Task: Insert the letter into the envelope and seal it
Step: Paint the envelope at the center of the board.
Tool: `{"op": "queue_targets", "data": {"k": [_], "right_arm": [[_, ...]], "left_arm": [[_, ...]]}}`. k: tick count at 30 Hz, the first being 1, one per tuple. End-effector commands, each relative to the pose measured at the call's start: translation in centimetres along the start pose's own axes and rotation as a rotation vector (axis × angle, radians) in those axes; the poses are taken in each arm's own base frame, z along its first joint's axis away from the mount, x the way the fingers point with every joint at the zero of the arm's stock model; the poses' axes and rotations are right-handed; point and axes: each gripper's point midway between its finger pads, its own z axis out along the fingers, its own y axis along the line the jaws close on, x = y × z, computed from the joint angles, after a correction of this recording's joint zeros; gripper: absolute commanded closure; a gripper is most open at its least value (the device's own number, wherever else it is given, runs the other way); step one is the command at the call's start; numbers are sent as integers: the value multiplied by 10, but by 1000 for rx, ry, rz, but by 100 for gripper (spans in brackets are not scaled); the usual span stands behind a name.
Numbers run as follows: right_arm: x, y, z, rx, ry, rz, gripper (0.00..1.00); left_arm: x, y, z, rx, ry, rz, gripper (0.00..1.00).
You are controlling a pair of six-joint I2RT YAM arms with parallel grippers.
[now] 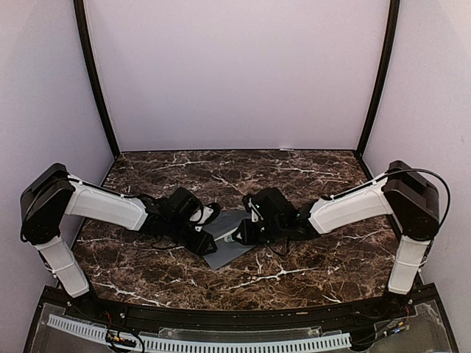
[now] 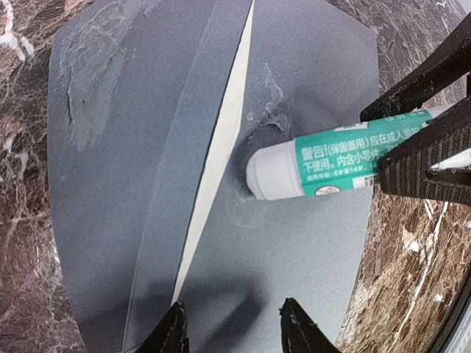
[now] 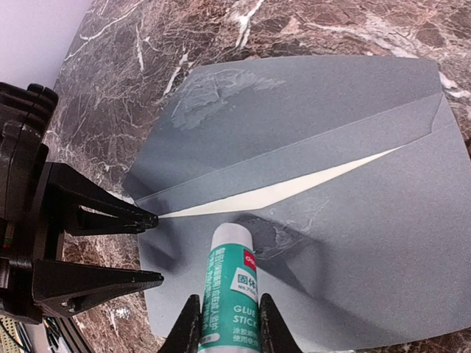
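"GLUE STICK" & "警告!" on glue tube (image 3: 229, 287)

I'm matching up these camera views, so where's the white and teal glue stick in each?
Top external: white and teal plastic glue stick, tiny, near centre between the arms.
Left wrist: glue stick right of centre, entering from the right.
Right wrist: glue stick bottom centre, pointing up.
Shared landmark: flat slate-grey paper envelope under it.

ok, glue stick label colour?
Teal-green with white print on the glue stick; clearest in left wrist view.
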Motion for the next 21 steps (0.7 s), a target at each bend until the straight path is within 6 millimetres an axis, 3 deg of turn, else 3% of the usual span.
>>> {"op": "queue_targets", "data": {"k": [1, 6, 21], "right_arm": [[9, 5, 10, -7, 34, 1, 100], [4, -1, 5, 41, 7, 11, 100], [-10, -49, -12, 209, -67, 79, 100]], "left_arm": [[19, 4, 6, -14, 75, -4, 57], [21, 6, 7, -21, 78, -6, 57], [24, 9, 8, -38, 89, -6, 57]]}}
